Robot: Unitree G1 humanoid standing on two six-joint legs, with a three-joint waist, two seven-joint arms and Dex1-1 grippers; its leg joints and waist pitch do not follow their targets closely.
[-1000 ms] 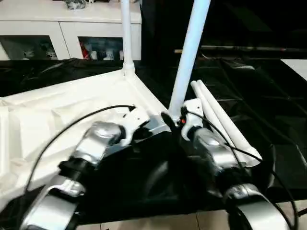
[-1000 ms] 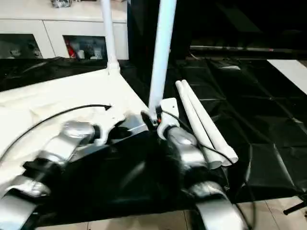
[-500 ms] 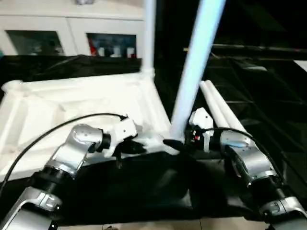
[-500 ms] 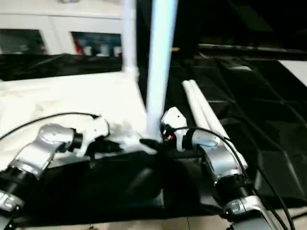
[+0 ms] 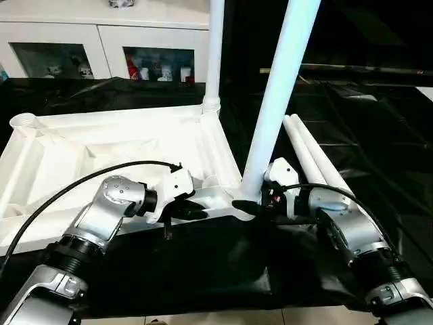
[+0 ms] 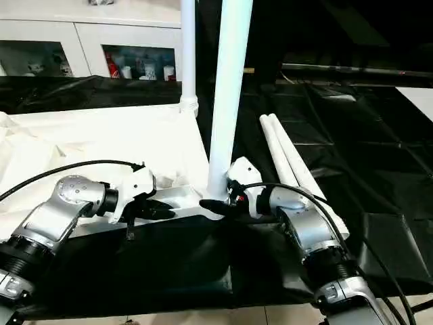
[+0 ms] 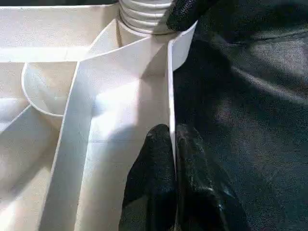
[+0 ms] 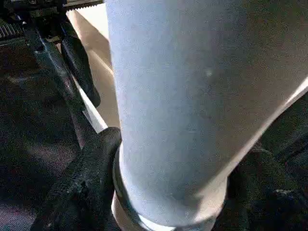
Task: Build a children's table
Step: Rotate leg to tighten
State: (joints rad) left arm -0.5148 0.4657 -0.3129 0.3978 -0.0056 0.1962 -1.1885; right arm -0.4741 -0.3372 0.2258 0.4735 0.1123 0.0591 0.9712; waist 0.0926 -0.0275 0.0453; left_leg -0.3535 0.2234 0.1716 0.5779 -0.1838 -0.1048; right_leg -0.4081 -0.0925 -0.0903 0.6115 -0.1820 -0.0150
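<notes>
Both arms have swung out sideways since a second ago, so the white plastic ribbed tabletop (image 5: pixel 122 145), upside down on the black-covered work table (image 5: pixel 379 135), is easier to see. The right gripper (image 8: pixel 159 192) has its fingers wrapped round the base of the near white tapered leg (image 5: pixel 277 101) at the 5 o'clock corner, probably seating it. The left gripper (image 7: pixel 175 159) is pressed together, pinching the top's near rim. Count: two legs standing, the other leg (image 5: pixel 215 54) at 1 o'clock, and two spare legs (image 5: pixel 318 162) lying at 3 o'clock.
</notes>
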